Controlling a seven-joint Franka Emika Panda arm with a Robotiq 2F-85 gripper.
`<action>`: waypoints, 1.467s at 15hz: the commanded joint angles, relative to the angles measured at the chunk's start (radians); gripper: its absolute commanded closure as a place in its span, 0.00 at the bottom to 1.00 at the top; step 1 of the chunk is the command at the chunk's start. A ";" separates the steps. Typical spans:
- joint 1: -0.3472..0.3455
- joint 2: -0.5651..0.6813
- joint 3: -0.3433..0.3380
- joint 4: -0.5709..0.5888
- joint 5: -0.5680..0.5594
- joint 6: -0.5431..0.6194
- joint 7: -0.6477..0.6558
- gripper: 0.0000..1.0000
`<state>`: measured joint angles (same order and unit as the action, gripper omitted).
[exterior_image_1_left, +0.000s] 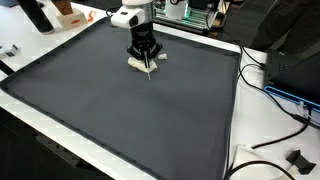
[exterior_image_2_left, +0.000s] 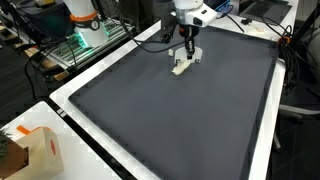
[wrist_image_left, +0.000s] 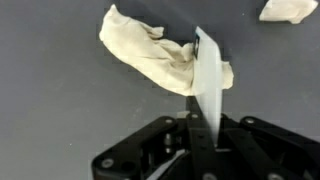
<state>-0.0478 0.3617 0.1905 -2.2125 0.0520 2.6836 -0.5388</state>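
While the black gripper (wrist_image_left: 205, 140) hangs low over a dark grey mat (exterior_image_1_left: 110, 115), its fingers are pressed together on a flat white strip (wrist_image_left: 208, 85). The strip stands upright and on edge near the centre of the wrist view. Just behind it, in the upper middle of that view, a lump of cream dough (wrist_image_left: 150, 52) lies on the mat; whether the strip's far end touches the dough cannot be told. A second pale scrap (wrist_image_left: 288, 9) sits in the upper right corner, well apart from both.

In both exterior views the arm is in the upper middle of the frame, near the far edge of the mat, with the pale pieces directly beneath it.

As a judgement, the strip is already gripped and raised and has not been set down. The fingers hold the strip only, not the dough.

A cardboard box (exterior_image_2_left: 38, 150) with an orange patch sits at lower left in an exterior view. Black cables (exterior_image_1_left: 270, 95) trail at the right in an exterior view. No brand, label or writing can be read anywhere.
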 joint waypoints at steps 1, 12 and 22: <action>-0.018 0.035 0.006 -0.026 0.033 -0.010 0.044 0.99; -0.063 -0.158 -0.023 -0.332 0.094 0.062 0.041 0.99; -0.026 -0.232 -0.063 -0.427 0.091 0.056 -0.064 0.99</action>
<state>-0.0955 0.0924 0.1420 -2.6138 0.1430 2.7449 -0.5357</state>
